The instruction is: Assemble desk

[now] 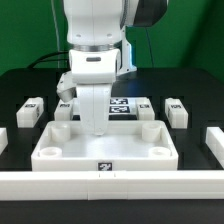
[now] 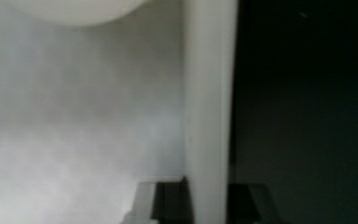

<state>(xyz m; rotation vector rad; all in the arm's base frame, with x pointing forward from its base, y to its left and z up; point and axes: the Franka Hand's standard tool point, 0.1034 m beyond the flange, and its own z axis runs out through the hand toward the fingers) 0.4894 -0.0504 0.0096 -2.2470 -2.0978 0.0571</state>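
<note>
The end effector (image 1: 93, 127) points straight down, its jaws pinched together on the far long rim of the desk tabletop (image 1: 62, 154), which lies mid-way across the counter (image 1: 200, 85), long axis parallel to the long white rail (image 1: 110, 181), reaching from the grip toward that rail.

Black work surface (image 1: 20, 90) in front of a green backdrop (image 1: 25, 30).
In the exterior view, a matte black surface spreads across the scene under bright, even light. Behind it, a plain green backdrop shows at both upper corners. On the exterior view's left, a thin dark cable (image 1: 50, 57) crosses in front of the green, just above the surface's far edge.
</note>
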